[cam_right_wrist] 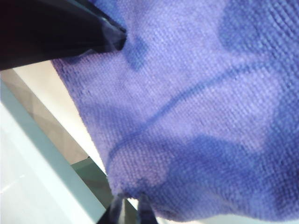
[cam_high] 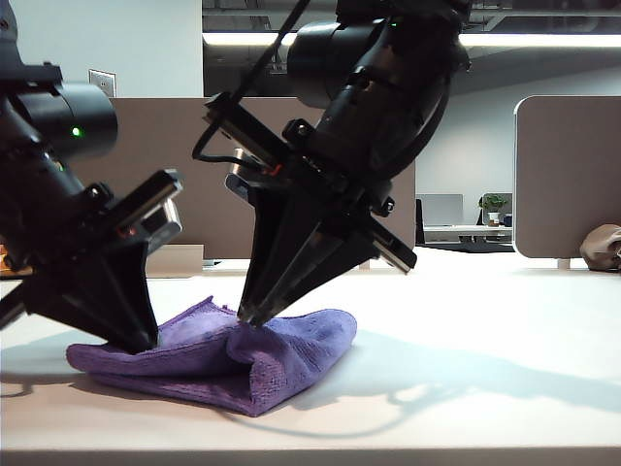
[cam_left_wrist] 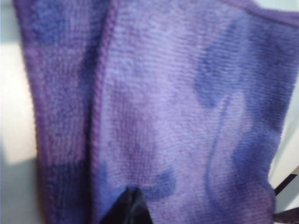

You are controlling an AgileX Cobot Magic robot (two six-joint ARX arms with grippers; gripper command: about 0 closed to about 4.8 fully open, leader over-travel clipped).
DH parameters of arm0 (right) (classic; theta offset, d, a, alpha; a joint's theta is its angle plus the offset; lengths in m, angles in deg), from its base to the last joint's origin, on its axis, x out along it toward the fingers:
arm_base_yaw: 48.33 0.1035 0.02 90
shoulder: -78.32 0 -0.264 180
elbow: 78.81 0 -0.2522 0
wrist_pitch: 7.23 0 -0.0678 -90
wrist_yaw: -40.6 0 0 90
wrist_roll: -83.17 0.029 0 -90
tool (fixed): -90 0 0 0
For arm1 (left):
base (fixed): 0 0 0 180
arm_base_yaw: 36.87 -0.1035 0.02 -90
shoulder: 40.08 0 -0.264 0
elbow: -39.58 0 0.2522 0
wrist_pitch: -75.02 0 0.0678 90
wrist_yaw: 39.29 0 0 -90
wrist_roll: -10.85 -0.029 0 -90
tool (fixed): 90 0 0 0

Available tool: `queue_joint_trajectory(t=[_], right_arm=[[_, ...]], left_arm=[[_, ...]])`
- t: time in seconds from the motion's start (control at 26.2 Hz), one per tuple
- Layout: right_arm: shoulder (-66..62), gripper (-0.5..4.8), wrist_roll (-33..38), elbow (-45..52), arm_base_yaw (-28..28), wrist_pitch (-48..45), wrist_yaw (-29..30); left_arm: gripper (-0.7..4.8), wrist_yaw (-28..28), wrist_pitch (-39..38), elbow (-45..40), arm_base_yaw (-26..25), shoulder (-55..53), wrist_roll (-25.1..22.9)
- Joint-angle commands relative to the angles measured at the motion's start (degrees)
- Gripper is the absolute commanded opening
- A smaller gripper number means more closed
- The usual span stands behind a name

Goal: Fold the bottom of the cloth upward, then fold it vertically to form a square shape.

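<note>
The purple fuzzy cloth (cam_high: 281,354) lies doubled over on the white table (cam_high: 485,388), left of the middle. My left gripper (cam_high: 144,342) points down onto its left end. In the left wrist view the jaws (cam_left_wrist: 133,192) are pressed together, tips in the cloth (cam_left_wrist: 177,116), and a stitched hem (cam_left_wrist: 98,116) runs past them. My right gripper (cam_high: 245,316) meets a raised ridge near the cloth's middle. In the right wrist view its tips (cam_right_wrist: 132,198) touch the cloth's ridge (cam_right_wrist: 196,107) with a narrow gap lower down. The left gripper's dark fingers (cam_right_wrist: 93,37) show there too.
A small brownish-grey lump (cam_high: 602,248) sits at the far right of the table beside a grey partition panel (cam_high: 568,175). Another brown panel (cam_high: 184,165) stands behind the arms. The table's front edge (cam_high: 388,451) runs just below the cloth.
</note>
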Motion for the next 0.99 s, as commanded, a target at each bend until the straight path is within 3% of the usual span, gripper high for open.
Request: queue_joint_trajectory(t=[0.04, 0.31, 0.69, 0.76, 0.8, 0.88, 0.99], right_arm=[[-0.1, 0.46, -0.2, -0.2, 0.2, 1.3, 0.4], [-2.3, 0.91, -1.5, 0.1, 0.2, 5.2, 0.3], [-2.6, 0.97, -4.0, 0.2, 0.9, 8.7, -0.1], [-2.5, 1.1, -4.5, 0.2, 1.0, 8.8, 0.0], [-1.6, 1.18, -4.6, 0.2, 1.0, 8.0, -0.3], [1.5, 1.07, -4.3, 0.1, 1.0, 5.4, -1.5], [3.5, 0.34, -4.3, 0.1, 0.8, 5.0, -1.8]], left_arm=[[-0.05, 0.0, 1.4, 0.0, 0.0, -0.3, -0.4], [-0.05, -0.4, 2.8, 0.1, -0.2, -0.3, 0.9], [-0.05, -3.6, 2.8, 0.1, -0.2, -0.4, 0.9], [-0.05, -2.5, 3.8, 0.2, -0.2, -0.3, 0.9], [-0.03, 0.8, 5.4, 0.3, -0.2, 0.1, 1.2], [-0.03, 1.1, 5.1, 2.3, -0.2, 1.6, 2.4], [-0.03, 0.5, 4.8, 4.5, -0.2, 4.2, 3.3]])
